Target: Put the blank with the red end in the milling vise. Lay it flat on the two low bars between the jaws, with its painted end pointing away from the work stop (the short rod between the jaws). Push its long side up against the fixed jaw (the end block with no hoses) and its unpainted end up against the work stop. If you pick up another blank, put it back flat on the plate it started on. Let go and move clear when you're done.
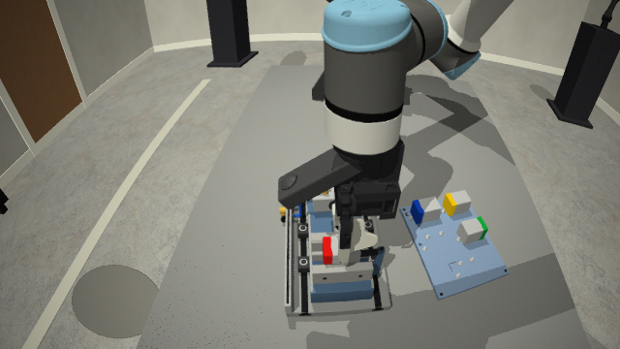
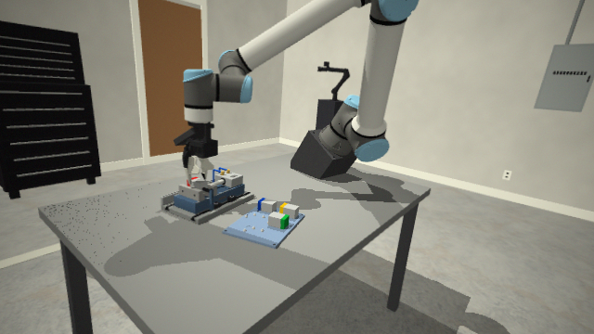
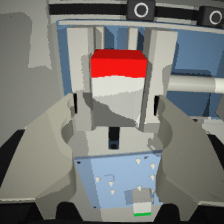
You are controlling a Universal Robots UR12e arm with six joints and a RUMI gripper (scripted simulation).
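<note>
Top view: a pale block-shaped blank with a red end sits in the blue-based milling vise, beside the pale fixed jaw without hoses. Three other blanks, blue-, yellow- and green-ended, are on the light-blue plate. Seating looks like the current step, probably just after release (my read).

Exterior view: the arm reaches out over the table, wrist upright, the two-jaw gripper pointing down and low over the vise. Contact under the blank can't be made out.

Wrist view: pale fingers stand apart, a gap on each side of the blank, nothing clamped. Red end faces away from the plate side; long side is close to the fixed jaw (touching or not, can't tell). Work stop not clearly visible, so end contact is unconfirmed. Next move: lift straight up without dragging the blank, or nudge it snug against jaw and stop if it's short.
</note>
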